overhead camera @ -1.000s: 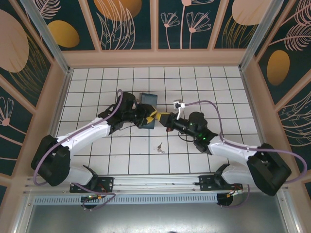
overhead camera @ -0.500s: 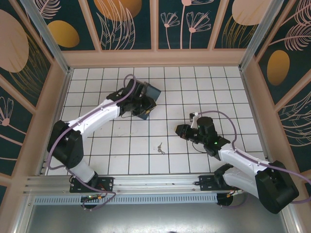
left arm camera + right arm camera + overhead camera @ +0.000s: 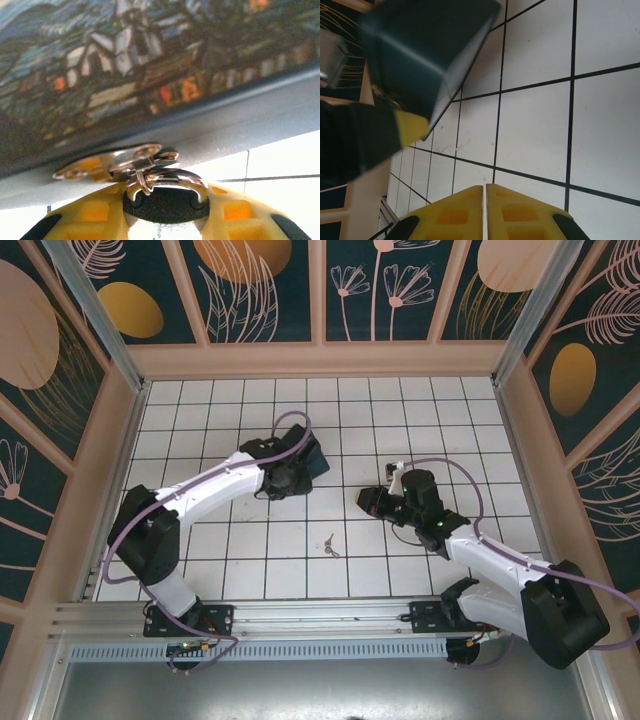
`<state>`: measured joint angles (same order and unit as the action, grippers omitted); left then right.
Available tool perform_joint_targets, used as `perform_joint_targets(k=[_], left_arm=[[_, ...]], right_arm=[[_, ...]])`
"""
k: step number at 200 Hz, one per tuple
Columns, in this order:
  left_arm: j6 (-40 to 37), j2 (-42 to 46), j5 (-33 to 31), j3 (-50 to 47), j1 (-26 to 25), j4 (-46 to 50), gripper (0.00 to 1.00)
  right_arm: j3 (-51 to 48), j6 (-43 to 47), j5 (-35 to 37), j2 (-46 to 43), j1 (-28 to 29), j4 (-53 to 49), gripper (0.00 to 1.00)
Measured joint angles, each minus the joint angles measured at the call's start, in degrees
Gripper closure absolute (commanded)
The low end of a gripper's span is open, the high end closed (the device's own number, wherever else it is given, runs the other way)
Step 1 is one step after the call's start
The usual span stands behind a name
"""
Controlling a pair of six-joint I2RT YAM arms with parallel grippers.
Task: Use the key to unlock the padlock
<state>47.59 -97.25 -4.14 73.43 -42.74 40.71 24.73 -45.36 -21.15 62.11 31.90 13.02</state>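
The box carried a painted night scene of pale-walled houses with orange windows under blue swirls, blurred at this close range; a silvery hasp projected from its grey edge. The left gripper was partly closed, its yellow fingers pinching the dark body of the padlock from either side, while the padlock's thin shackle passed through the hasp. In the right wrist view, the right gripper had its fingers pressed together along a hairline seam, with nothing between them; it hung over the white tiled floor. From overhead, the key lay loose on the tiles near the centre of the floor; the box stood at about 11 o'clock from it and the right gripper at about 2 o'clock, both apart from it. The padlock's lower body and keyhole were hidden between the fingers and cut off by the frame edge; overhead, the left wrist covered the padlock; the key was too small for its separate blades to be counted; in the right wrist view the box appeared only as a dark, blurred block at 10 o'clock.
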Motion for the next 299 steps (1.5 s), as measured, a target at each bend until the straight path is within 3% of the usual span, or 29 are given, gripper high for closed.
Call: perform_joint_targets(k=[50,76,88,114,133,176,212,245,299], left_arm=[[0.63,-3.69,-6.12,-5.22,-0.70,-5.86,0.74],[2.54,-5.66,-8.35,-9.60,-0.83,-10.91,0.69],[3.45,-6.62,-9.05,-11.13,-0.90,-12.66,0.64],[4.81,-7.28,-9.88,-11.58,-0.92,-15.28,0.42],[5.38,-6.75,-9.29,-12.11,-0.96,-16.09,0.37],[0.15,1.31,-0.68,-14.12,-1.53,-13.92,0.41],[-3.89,5.29,5.29,-13.97,-8.61,-12.09,0.43],[-3.63,3.13,6.86,-13.70,-14.05,-11.96,0.46],[-3.02,-6.27,6.43,-11.67,-17.00,-12.31,0.56]], right_arm=[[-0.04,-0.04,0.00,-0.70,0.00,-1.36,0.90],[-0.48,-0.44,0.00,-1.55,0.00,-1.70,0.90],[-0.52,-0.50,0.00,-1.64,0.13,-2.10,0.90],[-0.70,-0.66,0.02,-1.64,1.27,-3.89,0.89],[-0.96,-0.87,-0.02,-1.64,2.25,-5.77,0.89],[-1.79,-2.03,-0.15,-1.68,3.06,-9.16,0.88],[-2.19,-2.19,0.28,-1.68,0.57,-10.93,0.89],[-2.19,-1.92,0.61,-1.51,-1.68,-12.39,0.89],[-2.19,-1.49,0.61,-2.08,-4.70,-13.99,0.90]])
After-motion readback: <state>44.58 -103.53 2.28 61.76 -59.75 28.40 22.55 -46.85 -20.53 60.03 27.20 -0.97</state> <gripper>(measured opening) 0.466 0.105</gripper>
